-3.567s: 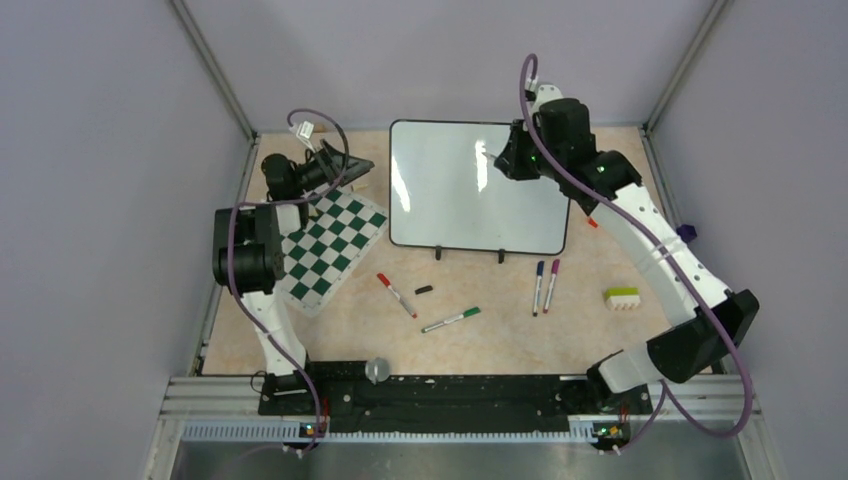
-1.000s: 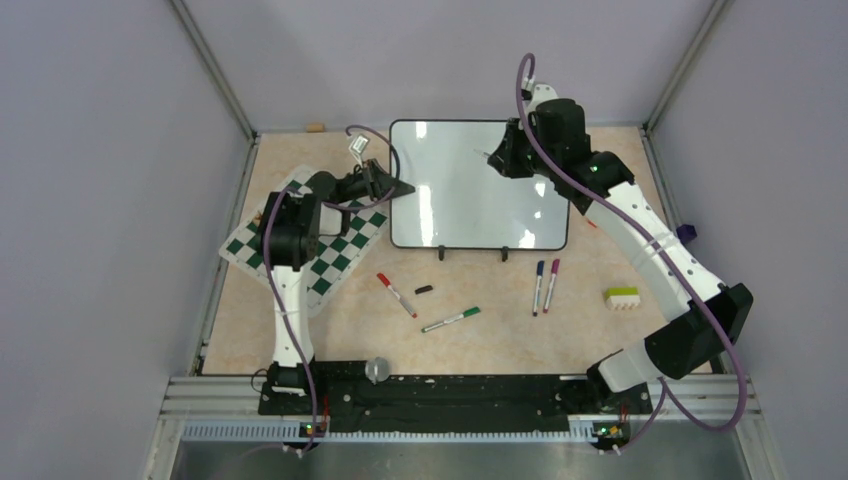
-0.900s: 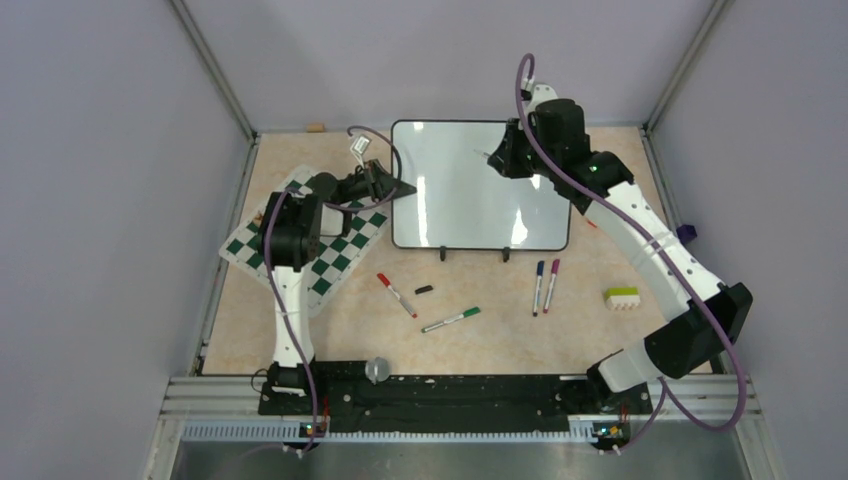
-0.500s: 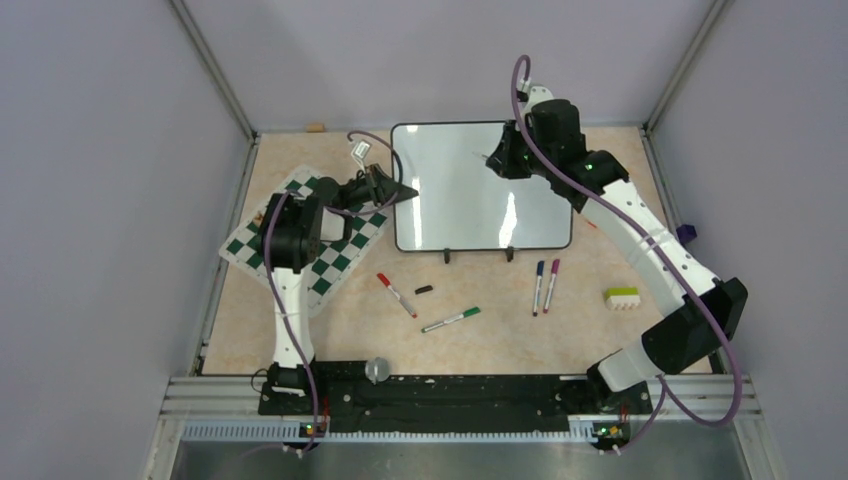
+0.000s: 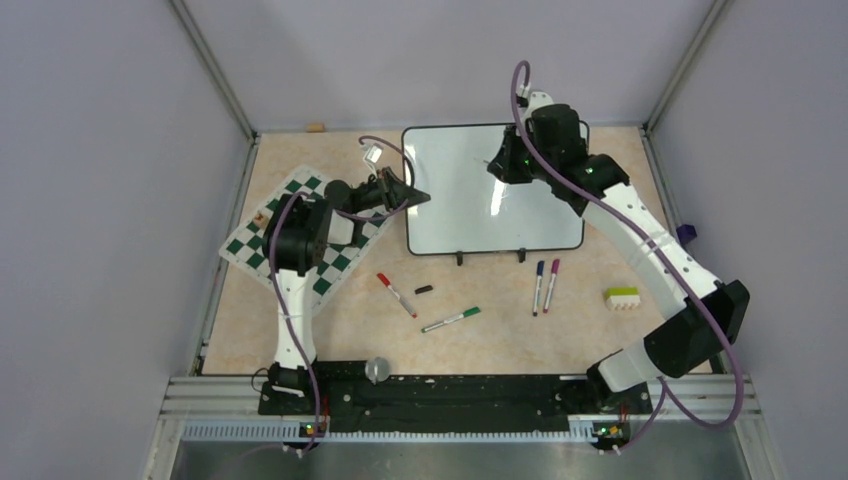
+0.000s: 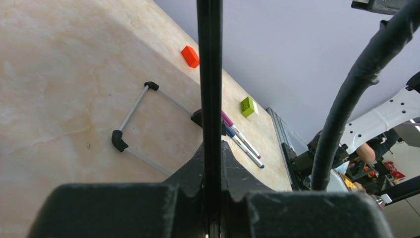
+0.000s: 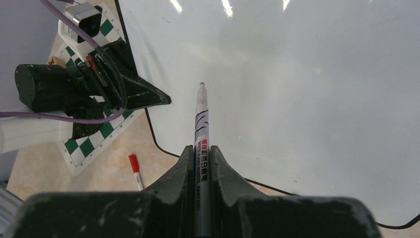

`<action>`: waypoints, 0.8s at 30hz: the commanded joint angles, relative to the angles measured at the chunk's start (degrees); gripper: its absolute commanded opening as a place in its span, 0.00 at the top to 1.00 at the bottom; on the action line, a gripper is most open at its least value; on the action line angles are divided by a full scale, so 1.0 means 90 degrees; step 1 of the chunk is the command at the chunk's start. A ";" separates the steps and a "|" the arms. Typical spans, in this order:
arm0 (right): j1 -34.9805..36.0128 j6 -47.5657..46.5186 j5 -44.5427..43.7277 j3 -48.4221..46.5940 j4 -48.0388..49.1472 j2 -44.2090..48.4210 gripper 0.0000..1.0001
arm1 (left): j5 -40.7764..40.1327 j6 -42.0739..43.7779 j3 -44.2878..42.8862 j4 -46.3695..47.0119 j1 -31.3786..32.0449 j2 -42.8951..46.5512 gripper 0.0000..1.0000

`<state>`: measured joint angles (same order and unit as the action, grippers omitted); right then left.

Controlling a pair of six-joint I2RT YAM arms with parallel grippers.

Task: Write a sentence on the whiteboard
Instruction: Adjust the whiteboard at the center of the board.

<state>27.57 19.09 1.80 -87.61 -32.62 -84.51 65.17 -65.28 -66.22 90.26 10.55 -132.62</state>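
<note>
The whiteboard (image 5: 470,205) stands at the back middle of the table, its white face blank; no sentence is in view on it. My left gripper (image 5: 418,197) is shut on the board's left edge, which runs as a black strip (image 6: 208,74) between the fingers (image 6: 212,163). My right gripper (image 5: 497,160) hovers over the board's upper middle, shut on a grey whiteboard marker (image 7: 201,119). The marker's tip points at the glossy surface (image 7: 307,89); whether it touches I cannot tell.
A green-and-white chess mat (image 5: 300,235) lies under the left arm. In front of the board lie a red marker (image 5: 397,295), a black cap (image 5: 424,289), a green marker (image 5: 451,319), and blue and purple markers (image 5: 540,285). A green-white block (image 5: 623,297) sits right.
The whiteboard has slid to the right across the table, with my left gripper shut on its left edge. My right gripper and marker stayed nearly in place.
</note>
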 commanded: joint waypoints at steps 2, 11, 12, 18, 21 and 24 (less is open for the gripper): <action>-0.0033 -0.0103 -0.0041 -0.0025 0.0214 0.0392 1.00 | 0.1350 0.0532 0.0056 0.0283 0.0293 -0.0010 1.00; -0.0036 -0.0115 -0.0114 0.0129 0.0199 0.0576 1.00 | 0.0749 0.0460 0.0727 0.0284 0.0341 0.0196 0.68; -0.0036 -0.0110 -0.0118 0.0145 0.0206 0.0587 1.00 | 0.0754 0.0539 0.0801 0.0284 0.0342 0.0234 0.64; -0.0035 -0.0099 -0.0137 0.0233 0.0255 0.0644 1.00 | 0.0845 0.0650 0.0834 0.0284 0.0342 0.0263 0.46; -0.0036 -0.0107 -0.0171 0.0200 0.0256 0.0640 1.00 | 0.0833 0.0626 0.0729 0.0284 0.0307 0.0295 0.42; -0.0033 -0.0138 -0.0171 0.0160 0.0263 0.0614 1.00 | 0.0845 0.0598 0.0646 0.0284 0.0176 0.0288 0.38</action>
<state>27.57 18.98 1.08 -85.47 -32.53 -81.21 71.37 -61.14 -58.37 88.23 13.39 -131.44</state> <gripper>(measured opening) 0.088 0.592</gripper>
